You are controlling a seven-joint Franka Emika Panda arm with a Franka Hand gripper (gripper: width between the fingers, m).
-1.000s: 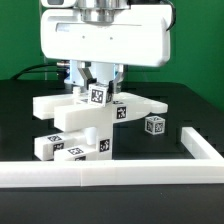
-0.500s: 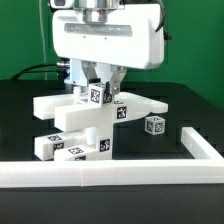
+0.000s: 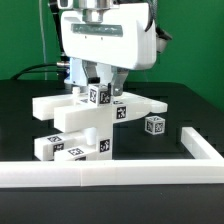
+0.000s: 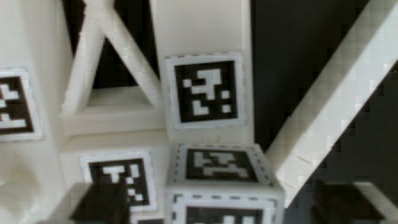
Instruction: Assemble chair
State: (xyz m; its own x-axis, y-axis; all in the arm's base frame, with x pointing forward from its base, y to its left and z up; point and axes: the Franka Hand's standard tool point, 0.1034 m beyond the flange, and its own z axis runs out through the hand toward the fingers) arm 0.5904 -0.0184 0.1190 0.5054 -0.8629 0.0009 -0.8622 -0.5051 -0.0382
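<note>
While the tool (image 3: 99,86) straddles the chair's (image 3: 85,118) top edge, I cannot tell its grip; 1 cube (image 3: 153,125) stands apart.

A blocky white chair (image 3: 85,118) with square tags is seen on the black worktop (image 3: 190,105). The jaws are set either side of its topmost tagged block (image 3: 98,96); contact cannot be told. A small tagged cube (image 3: 153,125) is placed apart on the exterior view's right, behind a long white border frame (image 3: 110,172).

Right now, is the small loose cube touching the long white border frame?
Apart. The exterior view shows a strip of black table between the cube and the border frame on its right.
</note>
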